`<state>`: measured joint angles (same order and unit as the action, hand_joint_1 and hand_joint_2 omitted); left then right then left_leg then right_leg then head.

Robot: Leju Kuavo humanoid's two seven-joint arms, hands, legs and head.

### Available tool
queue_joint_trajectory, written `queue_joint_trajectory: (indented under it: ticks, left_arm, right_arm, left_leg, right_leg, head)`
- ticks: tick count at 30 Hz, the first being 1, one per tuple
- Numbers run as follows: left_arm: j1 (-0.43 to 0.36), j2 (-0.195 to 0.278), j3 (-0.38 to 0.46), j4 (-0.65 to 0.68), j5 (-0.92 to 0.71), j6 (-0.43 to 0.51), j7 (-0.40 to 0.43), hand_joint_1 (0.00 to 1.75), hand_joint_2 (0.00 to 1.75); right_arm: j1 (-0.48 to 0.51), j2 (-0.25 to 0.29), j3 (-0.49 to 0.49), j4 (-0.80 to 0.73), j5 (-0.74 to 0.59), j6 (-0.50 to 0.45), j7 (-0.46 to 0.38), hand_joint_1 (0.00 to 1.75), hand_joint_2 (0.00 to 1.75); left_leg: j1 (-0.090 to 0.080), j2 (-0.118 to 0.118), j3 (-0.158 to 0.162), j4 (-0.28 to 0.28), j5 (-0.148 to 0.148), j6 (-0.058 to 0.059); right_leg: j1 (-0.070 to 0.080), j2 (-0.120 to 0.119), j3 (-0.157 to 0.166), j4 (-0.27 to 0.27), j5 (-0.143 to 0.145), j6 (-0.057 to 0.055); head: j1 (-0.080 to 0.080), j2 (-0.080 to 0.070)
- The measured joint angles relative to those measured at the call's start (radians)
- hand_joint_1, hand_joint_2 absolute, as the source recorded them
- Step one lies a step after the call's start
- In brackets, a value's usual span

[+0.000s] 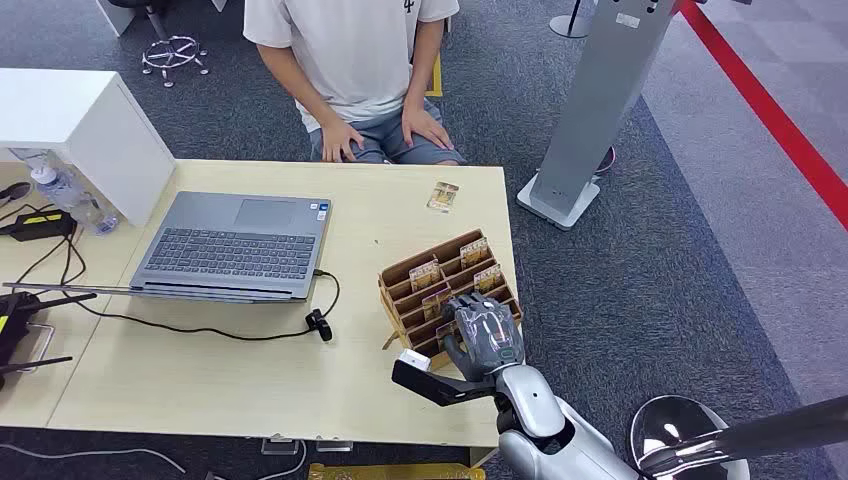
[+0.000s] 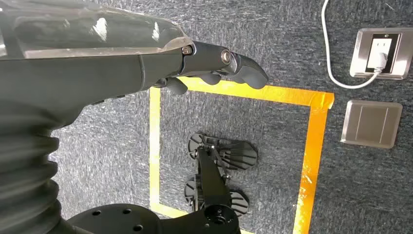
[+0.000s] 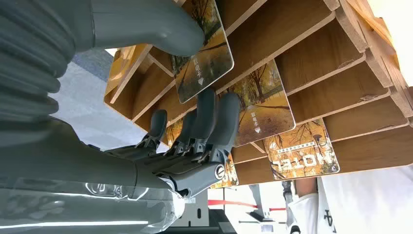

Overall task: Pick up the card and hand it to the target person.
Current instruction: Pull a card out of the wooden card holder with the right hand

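The right hand (image 1: 484, 335) was at the wooden card rack (image 1: 405, 275) on the bench (image 1: 200, 370), its thumb and fingers (image 3: 214, 117) still apart around one card (image 3: 202, 53) that sat partly in its slot. The grasp was not yet made; closing on the card, lifting out and passing to the seated person (image 1: 350, 60) remained. The left hand (image 2: 214, 63) hung over the floor, fingers curled, holding nothing.

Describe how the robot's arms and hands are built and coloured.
Right robot hand: grey ribbed cover, thick grey thumb, darker fingers, on a silver arm with a glossy clear-looking shell. Left robot hand: the same dark fingers, ribbed grey cover and shiny shell.
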<state>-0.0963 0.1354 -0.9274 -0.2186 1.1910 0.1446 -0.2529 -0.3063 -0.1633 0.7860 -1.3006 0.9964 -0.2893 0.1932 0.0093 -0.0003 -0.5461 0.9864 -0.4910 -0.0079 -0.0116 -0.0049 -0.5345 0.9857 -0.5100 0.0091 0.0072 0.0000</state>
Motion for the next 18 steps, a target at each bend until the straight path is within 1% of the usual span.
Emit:
queue_joint_trajectory:
  ticks: [2, 3, 5, 18]
  left_arm:
    - [0.0, 0.0, 0.0, 0.0, 0.0, 0.0, 0.0, 0.0, 1.75]
    - [0.0, 0.0, 0.0, 0.0, 0.0, 0.0, 0.0, 0.0, 1.75]
    - [0.0, 0.0, 0.0, 0.0, 0.0, 0.0, 0.0, 0.0, 1.75]
    - [0.0, 0.0, 0.0, 0.0, 0.001, 0.005, 0.0, 0.0, 1.75]
  right_arm:
    - [0.0, 0.0, 0.0, 0.0, 0.0, 0.001, -0.001, 1.17, 1.75]
    - [0.0, 0.0, 0.0, 0.001, 0.0, 0.002, -0.002, 1.24, 1.75]
    - [0.0, 0.0, 0.001, 0.003, -0.002, 0.003, -0.004, 1.28, 1.75]
    - [-0.002, 0.0, 0.003, 0.014, -0.013, -0.001, -0.006, 1.3, 1.75]
  left_leg:
    - [0.0, 0.0, 0.0, 0.0, 0.0, 0.0]
    - [0.0, 0.0, 0.0, 0.0, 0.0, 0.0]
    - [0.0, 0.0, 0.0, 0.0, 0.0, 0.0]
    - [0.0, 0.0, 0.0, 0.0, 0.0, 0.0]
  right_leg:
    - [0.0, 0.0, 0.0, 0.0, 0.0, 0.0]
    - [0.0, 0.0, 0.0, 0.0, 0.0, 0.0]
    - [0.0, 0.0, 0.0, 0.0, 0.0, 0.0]
    - [0.0, 0.0, 0.0, 0.0, 0.0, 0.0]
  head:
    - [0.0, 0.0]
    - [0.0, 0.0]
    - [0.0, 0.0]
    - [0.0, 0.0]
